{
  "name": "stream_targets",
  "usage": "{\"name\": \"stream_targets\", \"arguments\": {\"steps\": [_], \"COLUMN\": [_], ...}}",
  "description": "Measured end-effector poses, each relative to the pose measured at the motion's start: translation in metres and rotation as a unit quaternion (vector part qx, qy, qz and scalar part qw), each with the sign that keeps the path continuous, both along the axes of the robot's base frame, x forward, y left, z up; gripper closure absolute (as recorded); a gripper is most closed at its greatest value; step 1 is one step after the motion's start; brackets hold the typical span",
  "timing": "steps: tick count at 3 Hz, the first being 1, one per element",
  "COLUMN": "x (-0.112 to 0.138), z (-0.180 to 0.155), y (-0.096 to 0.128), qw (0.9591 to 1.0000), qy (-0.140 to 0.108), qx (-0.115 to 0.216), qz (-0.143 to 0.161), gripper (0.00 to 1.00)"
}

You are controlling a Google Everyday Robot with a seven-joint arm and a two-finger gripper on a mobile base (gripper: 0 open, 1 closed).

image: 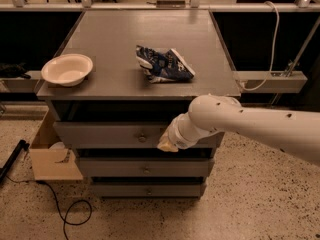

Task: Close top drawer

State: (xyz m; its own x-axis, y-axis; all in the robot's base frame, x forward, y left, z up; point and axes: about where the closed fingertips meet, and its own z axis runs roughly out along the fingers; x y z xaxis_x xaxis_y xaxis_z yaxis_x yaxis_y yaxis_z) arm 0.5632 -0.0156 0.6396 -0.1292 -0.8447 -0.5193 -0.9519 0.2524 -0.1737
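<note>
The top drawer (105,135) is directly under the counter (130,36) and is the highest of three grey drawer fronts. Its front panel stands a little forward, and a dark opening shows above it. The hand (166,145) is at the lower right part of this panel, just to the right of the small round knob (142,138). Its pale tip seems to touch the panel. I cannot tell if the hand is released or clenched, and it does not visibly hold anything. Behind the hand, the thick white arm (250,126) comes in from the right edge of the view and hides the right end of the drawer.

Below are the middle drawer (115,168) and the bottom drawer (120,189), both set further back. On the counter, a white bowl (67,69) sits near the left edge, and a crumpled blue bag (162,64) lies near the middle, well apart from the bowl. On the floor to the left there is an open cardboard box (52,159), and a black cable (65,211) lies in front of it.
</note>
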Motion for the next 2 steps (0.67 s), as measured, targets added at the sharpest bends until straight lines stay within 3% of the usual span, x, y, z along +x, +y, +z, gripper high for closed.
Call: {"name": "stream_targets", "arguments": {"steps": [1,2], "x": [0.0,0.0], "z": [0.0,0.0], "y": [0.0,0.0], "qw": [1.0,1.0], "qy": [0.0,0.0], "qx": [0.0,0.0], "qz": [0.0,0.0], "gripper": [0.88,1.0]}}
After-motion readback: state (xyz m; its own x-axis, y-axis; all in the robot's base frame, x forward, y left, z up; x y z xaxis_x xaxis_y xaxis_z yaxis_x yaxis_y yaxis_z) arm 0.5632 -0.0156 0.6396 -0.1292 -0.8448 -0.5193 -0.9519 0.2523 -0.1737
